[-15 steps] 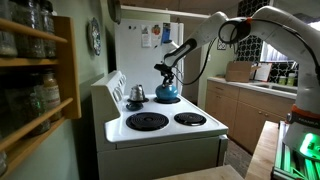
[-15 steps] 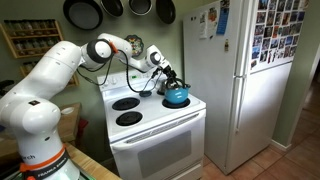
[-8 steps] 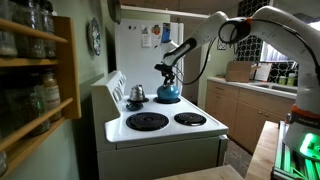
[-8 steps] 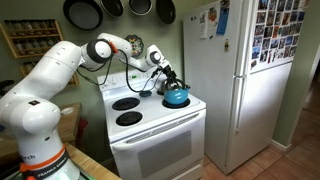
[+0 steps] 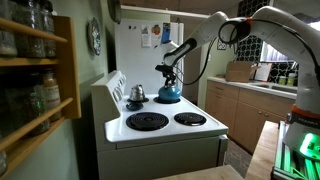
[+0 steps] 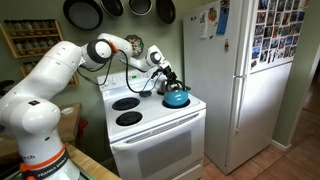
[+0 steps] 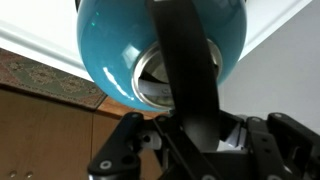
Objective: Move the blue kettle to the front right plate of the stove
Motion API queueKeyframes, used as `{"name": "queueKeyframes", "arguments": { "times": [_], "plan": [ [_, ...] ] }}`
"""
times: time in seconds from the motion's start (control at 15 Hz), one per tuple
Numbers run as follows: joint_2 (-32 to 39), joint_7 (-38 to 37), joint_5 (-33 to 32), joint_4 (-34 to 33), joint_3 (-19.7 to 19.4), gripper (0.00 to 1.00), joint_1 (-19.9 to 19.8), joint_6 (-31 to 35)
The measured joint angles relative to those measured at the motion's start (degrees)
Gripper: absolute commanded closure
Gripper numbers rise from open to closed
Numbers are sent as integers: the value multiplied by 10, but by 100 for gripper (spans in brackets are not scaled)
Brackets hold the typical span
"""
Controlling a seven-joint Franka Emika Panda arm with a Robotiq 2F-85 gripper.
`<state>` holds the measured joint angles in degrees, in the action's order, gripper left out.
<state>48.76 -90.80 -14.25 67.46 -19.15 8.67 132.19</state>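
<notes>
The blue kettle [image 5: 168,93] is on the far side of the white stove [image 5: 170,131], toward its front. It also shows in an exterior view [image 6: 176,97], near the fridge side. My gripper [image 5: 168,73] comes down from above and is shut on the kettle's dark arched handle; it shows in an exterior view too [image 6: 167,79]. In the wrist view the kettle [image 7: 110,45] fills the top and the dark handle runs between my jaws [image 7: 192,118]. The plate under the kettle is partly hidden. I cannot tell whether the kettle rests on the stove or hangs just above it.
A silver kettle [image 5: 135,93] stands by the control panel. A wide black burner [image 5: 147,121] and a smaller one [image 5: 190,118] lie bare on the near side. A white fridge [image 6: 240,80] stands against the stove. Pans [image 6: 85,12] hang above.
</notes>
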Motion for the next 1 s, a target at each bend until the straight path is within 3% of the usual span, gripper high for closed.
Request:
{"name": "queueKeyframes", "arguments": {
  "times": [1.0],
  "plan": [
    [5,2,0,-2,11,98,-5,12]
  ]
}}
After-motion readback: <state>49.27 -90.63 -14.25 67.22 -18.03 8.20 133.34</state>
